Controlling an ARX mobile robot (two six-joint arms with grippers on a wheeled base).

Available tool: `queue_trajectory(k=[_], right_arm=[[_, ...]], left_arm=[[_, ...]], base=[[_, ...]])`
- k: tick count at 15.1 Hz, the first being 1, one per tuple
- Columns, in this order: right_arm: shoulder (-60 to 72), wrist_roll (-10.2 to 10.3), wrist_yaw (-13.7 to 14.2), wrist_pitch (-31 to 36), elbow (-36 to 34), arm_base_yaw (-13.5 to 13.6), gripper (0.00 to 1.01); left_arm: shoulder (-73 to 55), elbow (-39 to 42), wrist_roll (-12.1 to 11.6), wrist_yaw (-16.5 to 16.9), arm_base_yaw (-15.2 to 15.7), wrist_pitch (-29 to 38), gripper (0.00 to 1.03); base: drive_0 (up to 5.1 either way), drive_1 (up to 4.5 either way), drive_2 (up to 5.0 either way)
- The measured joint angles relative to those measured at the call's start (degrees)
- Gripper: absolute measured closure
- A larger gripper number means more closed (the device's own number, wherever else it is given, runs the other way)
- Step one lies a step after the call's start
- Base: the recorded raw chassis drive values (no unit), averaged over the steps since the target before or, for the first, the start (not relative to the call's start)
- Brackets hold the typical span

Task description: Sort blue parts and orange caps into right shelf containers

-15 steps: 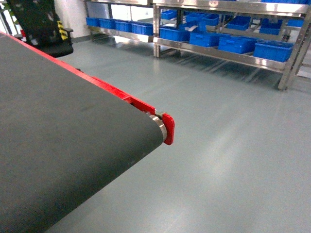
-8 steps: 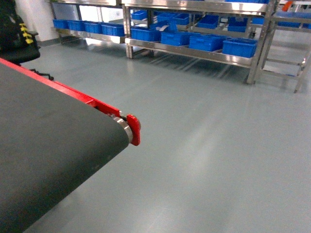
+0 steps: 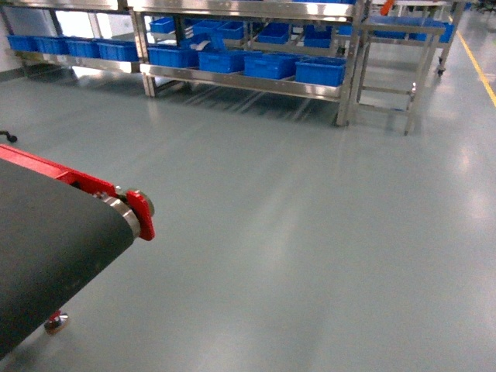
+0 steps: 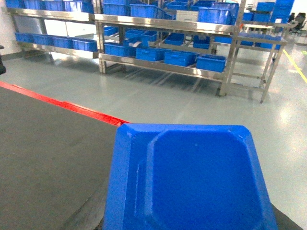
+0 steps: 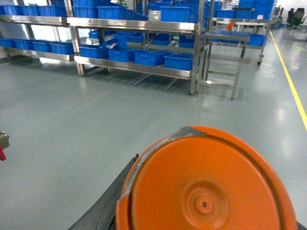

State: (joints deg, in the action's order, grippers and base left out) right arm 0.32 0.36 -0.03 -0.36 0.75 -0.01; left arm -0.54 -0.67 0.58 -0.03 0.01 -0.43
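A blue part (image 4: 192,177), a glossy tray-like moulding, fills the lower left wrist view above the dark belt; my left gripper is shut on it, and a dark finger (image 4: 88,215) shows at each side of it. An orange cap (image 5: 206,187), round with a small centre boss, fills the lower right wrist view above the floor; my right gripper is shut on it, one dark finger (image 5: 103,203) showing at its left. The right shelf containers (image 3: 319,71) are blue bins in a row on the low steel shelf far ahead. Neither gripper shows in the head view.
The conveyor belt (image 3: 46,248) ends at the left with a red bracket (image 3: 142,213) and a steel foot (image 3: 56,322). Grey floor lies between it and the steel shelving (image 3: 240,84). A small steel rack (image 3: 387,74) stands right of the shelves, by a yellow floor line (image 3: 478,66).
The head view has swung to the right: the conveyor end has slid left and lower in the picture, and the shelves with the blue bins have moved left.
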Motion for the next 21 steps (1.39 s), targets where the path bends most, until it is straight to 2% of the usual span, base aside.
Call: queue_trajectory(k=[21], right_arm=[[-0.02, 0.00, 0.02, 0.09, 0.00, 0.00, 0.58]], left_arm=[[0.00, 0.00, 0.00, 0.00, -0.07, 0.04, 0.62]], base=[[-1.6, -1.58, -1.6]])
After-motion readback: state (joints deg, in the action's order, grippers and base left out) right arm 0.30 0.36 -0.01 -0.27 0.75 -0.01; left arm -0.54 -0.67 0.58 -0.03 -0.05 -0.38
